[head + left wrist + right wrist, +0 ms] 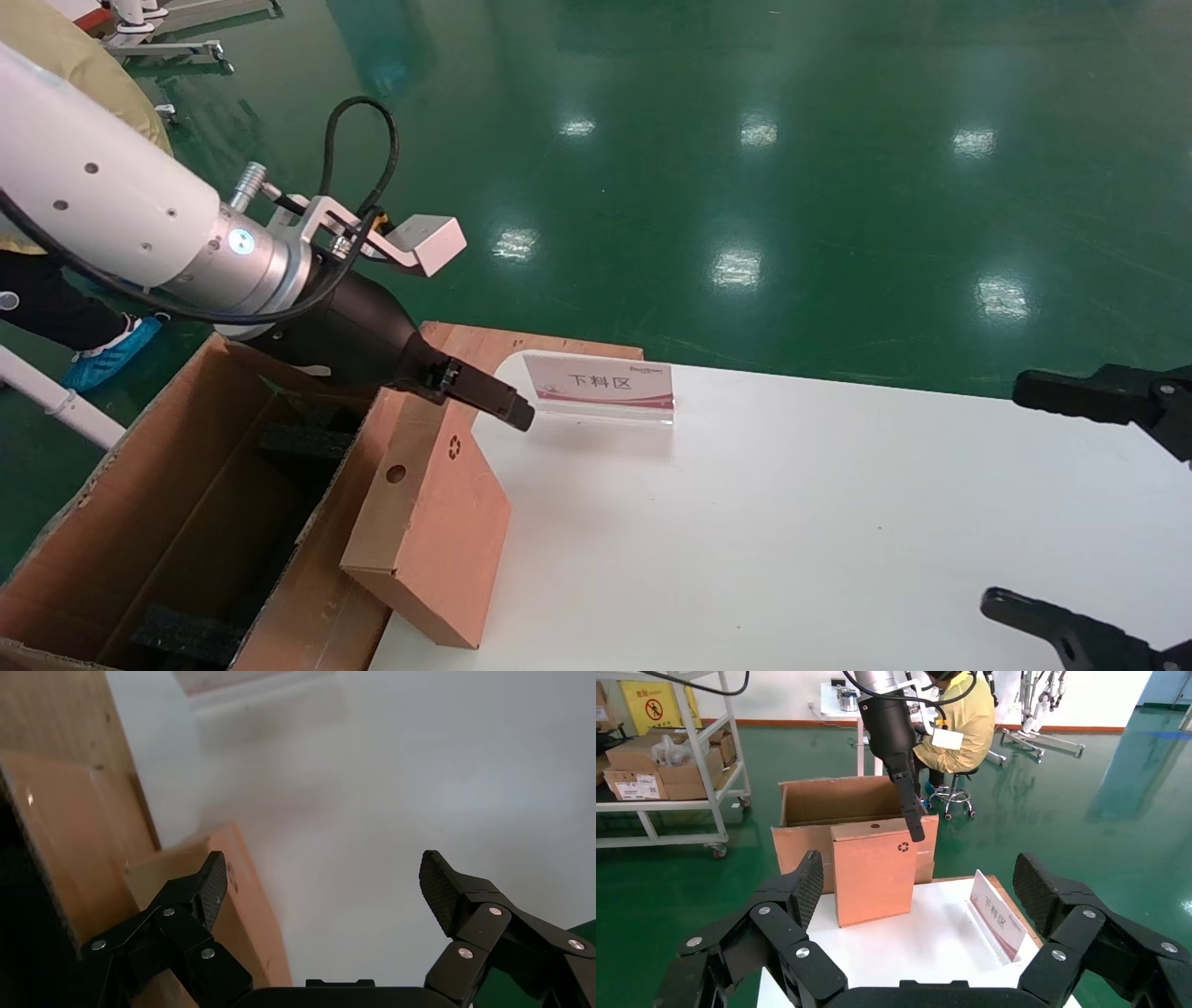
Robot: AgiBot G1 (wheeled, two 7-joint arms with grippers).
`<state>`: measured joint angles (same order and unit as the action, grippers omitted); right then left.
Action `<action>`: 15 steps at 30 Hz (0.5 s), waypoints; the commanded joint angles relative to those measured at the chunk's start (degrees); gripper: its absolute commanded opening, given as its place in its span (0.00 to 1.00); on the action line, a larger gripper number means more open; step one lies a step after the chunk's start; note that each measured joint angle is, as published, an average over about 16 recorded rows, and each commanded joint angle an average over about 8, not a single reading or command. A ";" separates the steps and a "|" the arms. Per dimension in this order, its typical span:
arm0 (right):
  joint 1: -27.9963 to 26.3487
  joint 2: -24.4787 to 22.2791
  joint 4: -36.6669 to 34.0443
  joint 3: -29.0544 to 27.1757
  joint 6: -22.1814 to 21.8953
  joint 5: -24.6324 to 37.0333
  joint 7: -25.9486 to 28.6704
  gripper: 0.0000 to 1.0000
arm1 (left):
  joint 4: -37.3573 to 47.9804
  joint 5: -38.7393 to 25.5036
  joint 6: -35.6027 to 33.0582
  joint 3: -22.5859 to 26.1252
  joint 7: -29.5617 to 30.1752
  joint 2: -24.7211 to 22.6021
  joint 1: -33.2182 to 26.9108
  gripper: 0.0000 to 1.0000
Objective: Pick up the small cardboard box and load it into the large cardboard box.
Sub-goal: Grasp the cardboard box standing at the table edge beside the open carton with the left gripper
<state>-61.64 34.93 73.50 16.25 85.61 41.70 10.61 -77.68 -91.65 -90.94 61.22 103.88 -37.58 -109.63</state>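
The small cardboard box (438,522) stands on edge at the white table's left edge and leans against the large cardboard box (168,522); its recycling symbol faces my right gripper and its round hole faces up. It also shows in the right wrist view (873,874) and in the left wrist view (246,906). My left gripper (466,396) is open just above the small box's top edge. In the left wrist view (322,864) one finger (204,888) is against the box and the other is over bare table. My right gripper (1010,494) is open and empty at the table's right side.
Black foam blocks (303,443) lie inside the large box. A clear sign stand (601,382) with a label stands at the table's far edge. Beyond the boxes, a person in yellow (961,720) sits, and a shelf cart (666,762) stands on the green floor.
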 commanded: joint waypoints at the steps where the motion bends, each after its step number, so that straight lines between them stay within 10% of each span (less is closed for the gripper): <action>1: 0.00 0.00 0.00 0.01 0.00 -0.01 0.00 1.00 | 0.03 0.26 -0.06 3.48 1.85 -0.61 -2.35 1.00; 15: -0.01 -0.03 0.00 0.07 -0.03 -0.04 -0.03 1.00 | 0.07 8.25 0.21 24.58 10.51 -1.93 -14.77 1.00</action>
<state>-61.65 34.91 73.50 16.32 85.58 41.65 10.58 -77.62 -83.82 -90.73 85.73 114.31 -39.69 -124.35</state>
